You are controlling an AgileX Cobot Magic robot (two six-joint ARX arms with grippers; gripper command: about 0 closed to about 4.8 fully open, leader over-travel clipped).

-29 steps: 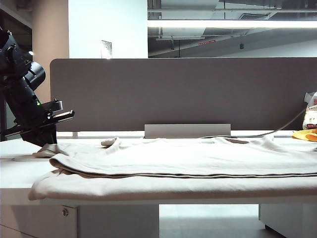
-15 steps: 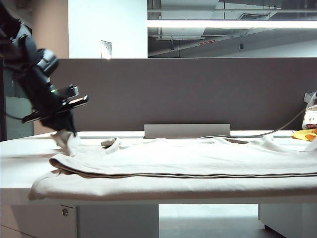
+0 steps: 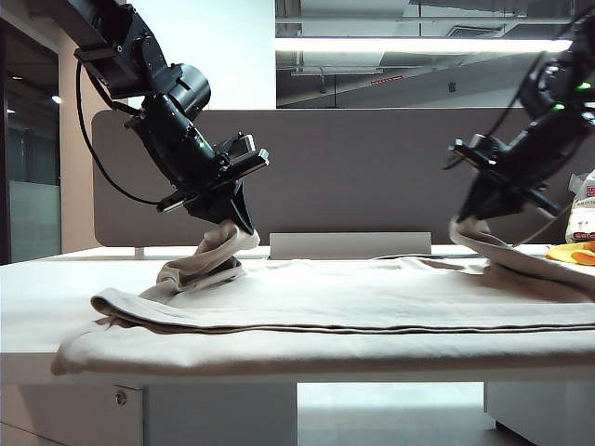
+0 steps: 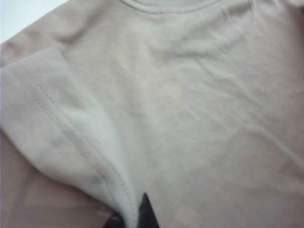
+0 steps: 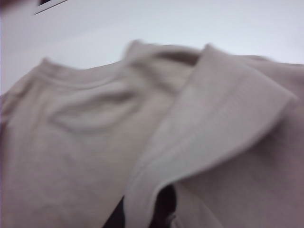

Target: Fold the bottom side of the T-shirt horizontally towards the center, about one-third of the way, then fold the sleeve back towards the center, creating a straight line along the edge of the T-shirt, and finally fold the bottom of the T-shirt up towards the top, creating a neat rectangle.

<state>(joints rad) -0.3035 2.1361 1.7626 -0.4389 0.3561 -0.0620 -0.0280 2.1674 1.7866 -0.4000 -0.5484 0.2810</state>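
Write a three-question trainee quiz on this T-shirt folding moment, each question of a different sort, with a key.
1. True or false: the left gripper is open and clear of the T-shirt.
2. Multiple choice: where does the right gripper hold cloth? A) flat on the table B) lifted above the table, at the right in the exterior view C) under the table edge
3. Fill in: the near side of the T-shirt already lies ____ over towards the centre.

Key
1. False: it is shut on a lifted sleeve part of the T-shirt.
2. B
3. folded
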